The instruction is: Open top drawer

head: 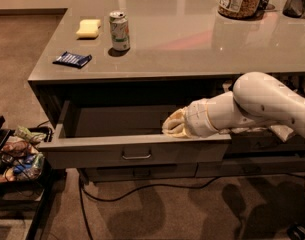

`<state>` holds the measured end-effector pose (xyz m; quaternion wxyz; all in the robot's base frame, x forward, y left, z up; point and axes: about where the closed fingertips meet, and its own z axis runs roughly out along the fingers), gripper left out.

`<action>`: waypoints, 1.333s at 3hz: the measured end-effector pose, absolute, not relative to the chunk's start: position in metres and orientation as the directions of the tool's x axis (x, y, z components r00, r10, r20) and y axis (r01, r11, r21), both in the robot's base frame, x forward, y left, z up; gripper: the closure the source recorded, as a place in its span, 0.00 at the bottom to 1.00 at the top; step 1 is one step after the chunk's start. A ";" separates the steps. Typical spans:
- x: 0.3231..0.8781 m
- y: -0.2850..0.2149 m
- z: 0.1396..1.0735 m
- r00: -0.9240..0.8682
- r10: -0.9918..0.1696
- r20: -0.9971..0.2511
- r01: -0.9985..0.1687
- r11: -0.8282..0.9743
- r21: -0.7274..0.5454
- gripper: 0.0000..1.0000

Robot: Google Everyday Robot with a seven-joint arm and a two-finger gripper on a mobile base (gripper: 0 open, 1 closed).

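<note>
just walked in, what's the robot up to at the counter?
It's working the top drawer, which stands pulled well out. The hand sits at the drawer front's upper edge, right of the metal pull. A soda can and a yellow sponge sit on the counter above.
</note>
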<state>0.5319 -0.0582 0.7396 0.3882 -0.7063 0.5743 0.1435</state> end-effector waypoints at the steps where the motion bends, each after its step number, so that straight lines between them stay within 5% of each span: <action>1: 0.548 -0.056 0.734 0.306 -0.707 -0.638 -0.919 -0.045 -0.392 1.00; 4: 0.608 -0.055 0.695 0.300 -0.715 -0.631 -0.935 -0.088 -0.345 1.00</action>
